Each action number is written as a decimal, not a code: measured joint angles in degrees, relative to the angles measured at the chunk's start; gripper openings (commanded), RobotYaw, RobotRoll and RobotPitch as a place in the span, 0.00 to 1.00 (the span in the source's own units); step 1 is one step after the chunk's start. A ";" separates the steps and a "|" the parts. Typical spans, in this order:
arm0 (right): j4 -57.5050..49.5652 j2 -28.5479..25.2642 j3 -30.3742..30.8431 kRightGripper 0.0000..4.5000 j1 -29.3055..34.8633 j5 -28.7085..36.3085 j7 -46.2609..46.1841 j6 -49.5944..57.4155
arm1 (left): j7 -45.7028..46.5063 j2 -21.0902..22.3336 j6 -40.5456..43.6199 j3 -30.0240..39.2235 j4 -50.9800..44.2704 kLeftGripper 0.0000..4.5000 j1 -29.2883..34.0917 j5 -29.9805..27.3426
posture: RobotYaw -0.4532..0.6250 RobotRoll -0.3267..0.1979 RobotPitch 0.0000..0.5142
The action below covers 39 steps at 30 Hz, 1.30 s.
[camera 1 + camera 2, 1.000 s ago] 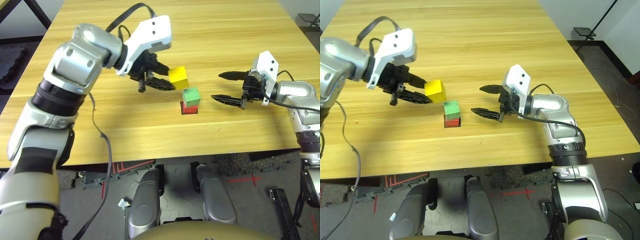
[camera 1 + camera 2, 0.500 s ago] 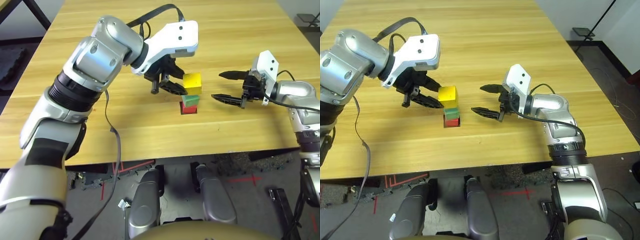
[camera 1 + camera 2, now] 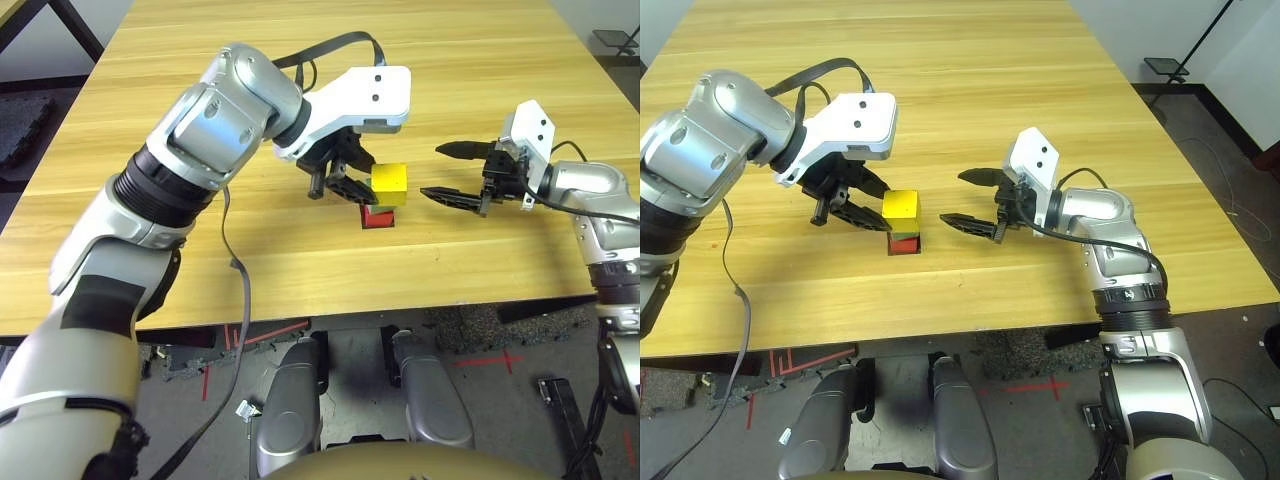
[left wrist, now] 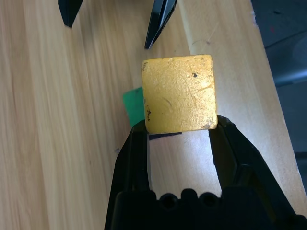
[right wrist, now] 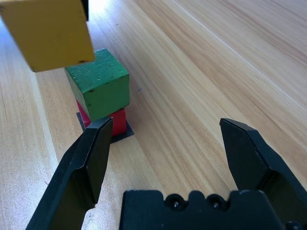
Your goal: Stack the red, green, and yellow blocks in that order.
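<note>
The right pincer is held wide apart beside the stack. The yellow block is clamped in the left pincer, above the green block, perhaps not quite touching; the green is borne by the red block on the bench.

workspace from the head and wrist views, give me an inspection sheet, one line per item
surface: wooden table, flat black patch under the stack
job's things: green block on red block; yellow block held above them, not yet placed
clutter: nothing seen
grippers: left gripper has its jaws shut on the yellow block; right gripper open, beside the stack
cables: black cable along the right arm; thin cable hanging by the left arm
surroundings: red tape on the floor
</note>
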 measured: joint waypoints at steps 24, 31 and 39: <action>-6.86 -5.72 -1.15 1.00 1.80 2.36 2.07 4.72 | -0.51 -3.13 -2.03 0.02 3.44 0.41 -0.55 3.60 | 0.68 0.88 0.40; -7.76 -5.84 -1.20 1.00 1.97 2.40 1.87 5.21 | -0.35 -3.97 -2.63 -0.01 4.19 0.41 -0.65 4.04 | 0.68 0.88 0.40; -8.62 -5.82 -1.54 1.00 2.28 2.45 1.70 5.43 | -0.47 -3.29 -5.75 -0.14 7.13 0.41 -0.65 6.83 | 0.68 0.88 0.40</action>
